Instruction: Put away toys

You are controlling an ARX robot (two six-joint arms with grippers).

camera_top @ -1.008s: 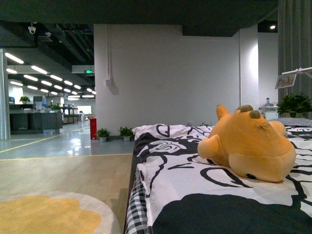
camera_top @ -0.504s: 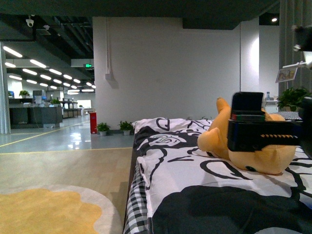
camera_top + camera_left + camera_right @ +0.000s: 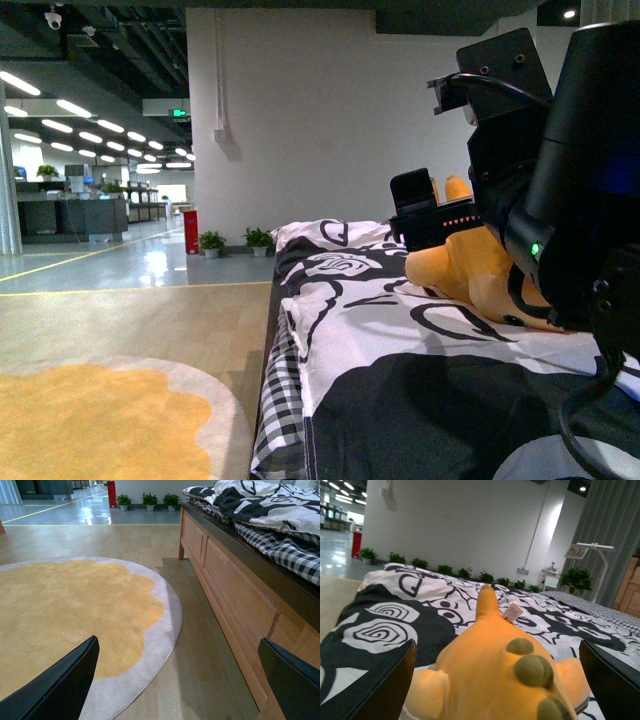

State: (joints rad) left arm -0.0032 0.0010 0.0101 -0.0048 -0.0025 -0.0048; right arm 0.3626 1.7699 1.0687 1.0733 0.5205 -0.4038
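The toy is an orange-yellow plush animal lying on a bed with a black-and-white cover. My right gripper is open and hangs just over the toy; the arm hides most of the toy in the front view. In the right wrist view the plush, with olive bumps on its back, fills the space between the spread fingers, not touching them. My left gripper is open and empty, low over the wooden floor beside the bed's wooden frame. It does not show in the front view.
A round yellow rug with a grey rim lies on the floor left of the bed; it also shows in the left wrist view. Potted plants and a red bin stand by the far white wall.
My right arm has come into the front view from the right and risen in front of the toy. The toy has not moved on the bed.
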